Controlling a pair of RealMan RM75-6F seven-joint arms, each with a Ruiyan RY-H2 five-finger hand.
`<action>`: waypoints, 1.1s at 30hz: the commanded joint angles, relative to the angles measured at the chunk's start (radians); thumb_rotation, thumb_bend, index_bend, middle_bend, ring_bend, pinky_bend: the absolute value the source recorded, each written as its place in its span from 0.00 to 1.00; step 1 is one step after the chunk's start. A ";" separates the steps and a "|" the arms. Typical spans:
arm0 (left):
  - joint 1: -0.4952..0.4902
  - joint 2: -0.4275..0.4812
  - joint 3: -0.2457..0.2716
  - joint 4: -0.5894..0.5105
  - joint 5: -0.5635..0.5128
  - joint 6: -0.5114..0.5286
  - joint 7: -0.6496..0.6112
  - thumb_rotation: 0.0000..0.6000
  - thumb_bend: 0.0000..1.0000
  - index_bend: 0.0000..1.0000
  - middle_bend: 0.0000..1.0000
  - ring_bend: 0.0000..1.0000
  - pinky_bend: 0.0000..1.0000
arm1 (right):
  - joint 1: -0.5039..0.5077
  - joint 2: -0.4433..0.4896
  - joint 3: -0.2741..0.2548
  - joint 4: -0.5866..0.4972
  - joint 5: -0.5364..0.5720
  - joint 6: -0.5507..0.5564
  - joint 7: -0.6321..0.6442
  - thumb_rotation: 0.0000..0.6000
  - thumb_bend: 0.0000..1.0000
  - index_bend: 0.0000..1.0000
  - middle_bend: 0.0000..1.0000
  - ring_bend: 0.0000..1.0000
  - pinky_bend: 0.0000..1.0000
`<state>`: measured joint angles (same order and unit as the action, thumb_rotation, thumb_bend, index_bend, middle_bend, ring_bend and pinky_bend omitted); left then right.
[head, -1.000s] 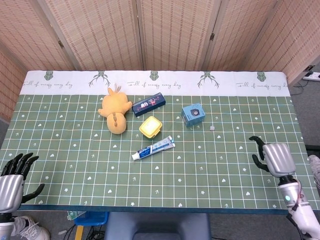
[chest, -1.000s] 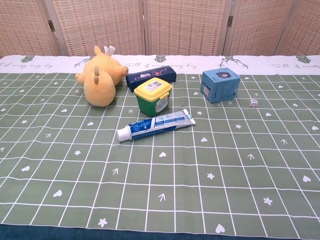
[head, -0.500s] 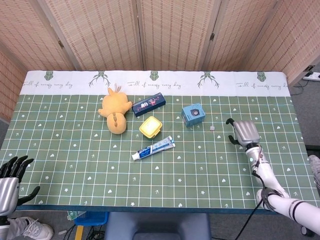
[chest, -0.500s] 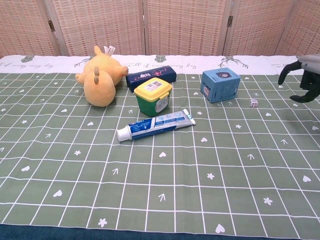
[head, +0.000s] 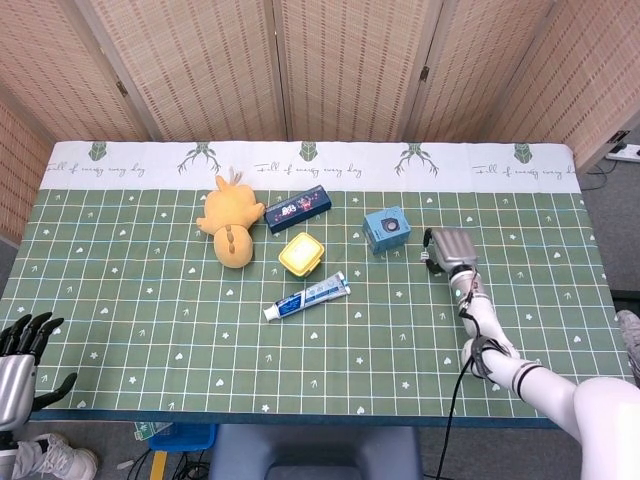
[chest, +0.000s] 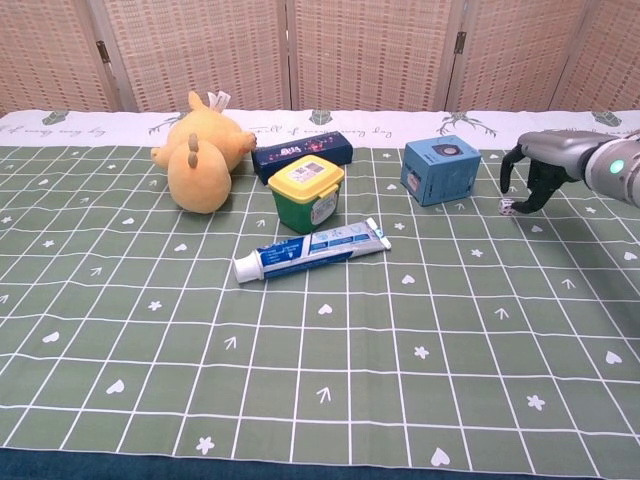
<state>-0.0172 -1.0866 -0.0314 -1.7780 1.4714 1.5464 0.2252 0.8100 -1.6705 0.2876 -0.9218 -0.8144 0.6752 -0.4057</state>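
The left hand (head: 18, 365) hangs off the near left corner of the bench (head: 120, 330), fingers spread, holding nothing, well apart from everything. On the cloth, from the left: a yellow plush duck (chest: 198, 152), a dark blue box (chest: 302, 155), a yellow-lidded green tub (chest: 307, 192) with a toothpaste tube (chest: 310, 251) just in front, then a light blue box (chest: 441, 170). Just right of that box lies a small white die (chest: 508, 207), and the right hand (chest: 540, 165) arches over it, fingers curled down around it; whether they touch it I cannot tell. The die is tiny: fingertips closing off-centre could flick it away, or the hand could nudge the blue box beside it.
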 joint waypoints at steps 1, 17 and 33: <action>0.001 0.000 0.000 0.002 -0.004 -0.001 -0.001 1.00 0.24 0.19 0.15 0.10 0.16 | 0.017 -0.023 -0.002 0.031 0.011 -0.015 -0.002 1.00 0.28 0.46 1.00 1.00 0.99; 0.005 -0.002 -0.001 0.016 -0.012 -0.002 -0.011 1.00 0.24 0.19 0.15 0.10 0.16 | 0.047 -0.066 -0.011 0.105 0.028 -0.027 0.003 1.00 0.29 0.57 1.00 1.00 0.99; -0.001 -0.005 -0.002 0.009 0.007 0.001 -0.010 1.00 0.24 0.19 0.15 0.10 0.16 | -0.120 0.282 -0.111 -0.468 -0.316 0.169 0.197 1.00 0.34 0.61 1.00 1.00 0.99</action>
<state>-0.0179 -1.0923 -0.0338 -1.7684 1.4780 1.5467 0.2148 0.7439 -1.4884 0.2145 -1.2660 -1.0409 0.7905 -0.2658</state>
